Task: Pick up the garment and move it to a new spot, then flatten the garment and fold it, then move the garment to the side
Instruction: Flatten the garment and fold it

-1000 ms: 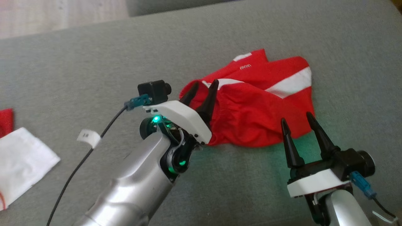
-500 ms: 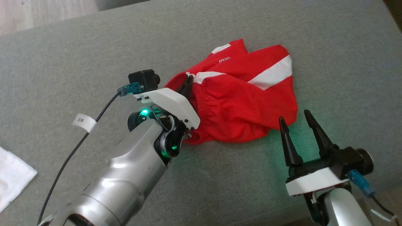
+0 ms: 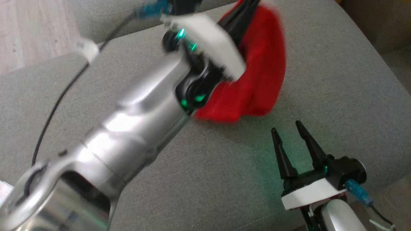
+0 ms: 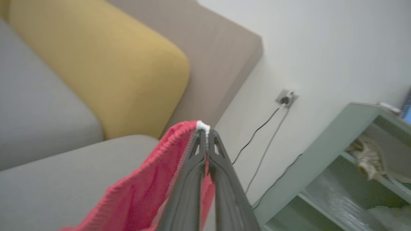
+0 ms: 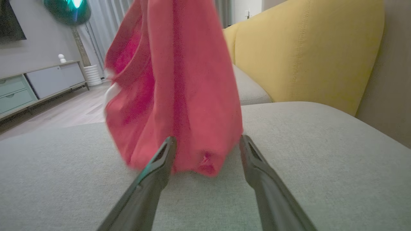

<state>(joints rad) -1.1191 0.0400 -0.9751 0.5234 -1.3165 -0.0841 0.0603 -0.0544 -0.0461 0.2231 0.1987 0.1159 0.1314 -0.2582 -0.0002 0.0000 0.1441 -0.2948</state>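
One yellow cushion (image 5: 305, 54), hanging garment (image 5: 179, 89), grey sofa (image 5: 321, 160)

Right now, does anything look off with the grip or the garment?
Only the grip: the left tool pinches the garment by its white hem, right at the tool's very tip, a thin hold that could slip. Otherwise it hangs bunched over the sofa.

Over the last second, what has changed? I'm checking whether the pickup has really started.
The left tool closed on the edge of the red garment and rose. The garment went from lying spread on the sofa to hanging bunched from the tool, with its lower end near the cushion. The right tool stayed open and low on the right, holding nothing.
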